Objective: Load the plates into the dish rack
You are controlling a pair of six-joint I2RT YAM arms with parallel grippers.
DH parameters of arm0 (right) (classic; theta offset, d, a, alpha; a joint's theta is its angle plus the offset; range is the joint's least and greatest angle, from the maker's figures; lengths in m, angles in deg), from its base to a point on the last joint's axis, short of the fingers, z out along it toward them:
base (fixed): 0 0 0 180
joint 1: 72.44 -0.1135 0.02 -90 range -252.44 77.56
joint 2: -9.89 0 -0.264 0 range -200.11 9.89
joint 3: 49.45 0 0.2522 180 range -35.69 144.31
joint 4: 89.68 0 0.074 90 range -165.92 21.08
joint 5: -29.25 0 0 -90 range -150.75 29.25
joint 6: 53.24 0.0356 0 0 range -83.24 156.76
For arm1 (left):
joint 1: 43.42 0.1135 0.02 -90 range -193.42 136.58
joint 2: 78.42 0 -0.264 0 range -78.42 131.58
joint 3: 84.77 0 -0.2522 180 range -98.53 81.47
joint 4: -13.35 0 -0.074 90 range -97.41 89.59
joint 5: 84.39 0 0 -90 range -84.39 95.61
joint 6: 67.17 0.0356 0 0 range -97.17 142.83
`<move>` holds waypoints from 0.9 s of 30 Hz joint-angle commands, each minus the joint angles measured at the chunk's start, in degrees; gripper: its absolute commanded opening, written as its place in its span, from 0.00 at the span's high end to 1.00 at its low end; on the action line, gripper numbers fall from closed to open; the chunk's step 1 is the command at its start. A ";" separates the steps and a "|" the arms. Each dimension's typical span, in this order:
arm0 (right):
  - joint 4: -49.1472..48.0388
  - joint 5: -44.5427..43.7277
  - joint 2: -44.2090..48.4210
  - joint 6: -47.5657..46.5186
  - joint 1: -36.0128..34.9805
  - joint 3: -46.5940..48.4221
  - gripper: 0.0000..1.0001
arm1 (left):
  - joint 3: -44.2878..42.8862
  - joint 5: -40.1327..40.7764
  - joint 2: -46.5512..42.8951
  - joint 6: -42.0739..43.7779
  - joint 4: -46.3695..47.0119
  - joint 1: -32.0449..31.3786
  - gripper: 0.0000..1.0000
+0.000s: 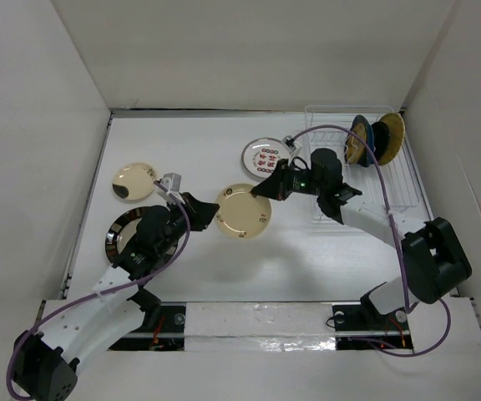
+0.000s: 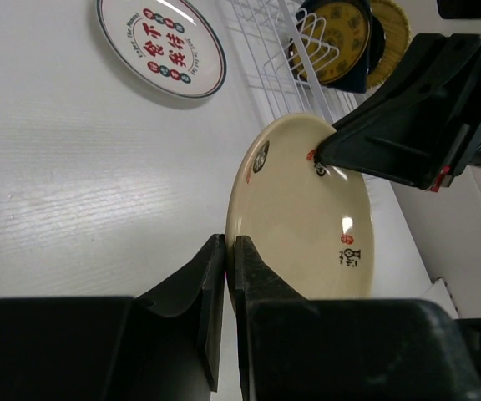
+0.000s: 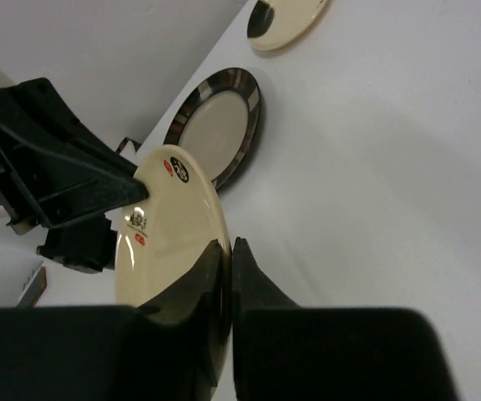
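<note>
Now the cream plate (image 1: 243, 210) hangs tilted, left jaws clamped on one rim, right jaws clamped on the opposite. Tugging together could wrench it loose, short of the dish rack (image 1: 399, 180) beyond the right jaws.

Bright, even light from overhead in all 3 views. I see only soft, faint shadows on the table (image 1: 307, 267), w/ a sheen strip along its near edge. Small glare spot on the cream plate (image 2: 299, 209); wrist-cam foregrounds slightly soft.
</note>
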 commanded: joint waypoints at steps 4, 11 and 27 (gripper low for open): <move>2.48 -0.46 -0.22 0.05 -0.41 5.87 1.00 | -1.48 1.06 -1.14 -0.55 6.89 -0.10 0.79; 10.65 -16.17 3.64 -2.93 6.96 13.00 1.00 | -2.98 3.78 -1.66 -0.90 5.93 -0.10 0.41; -1.95 -91.86 -12.50 -53.88 12.78 29.50 1.00 | 4.23 -0.52 -3.34 -3.62 13.22 -0.10 0.32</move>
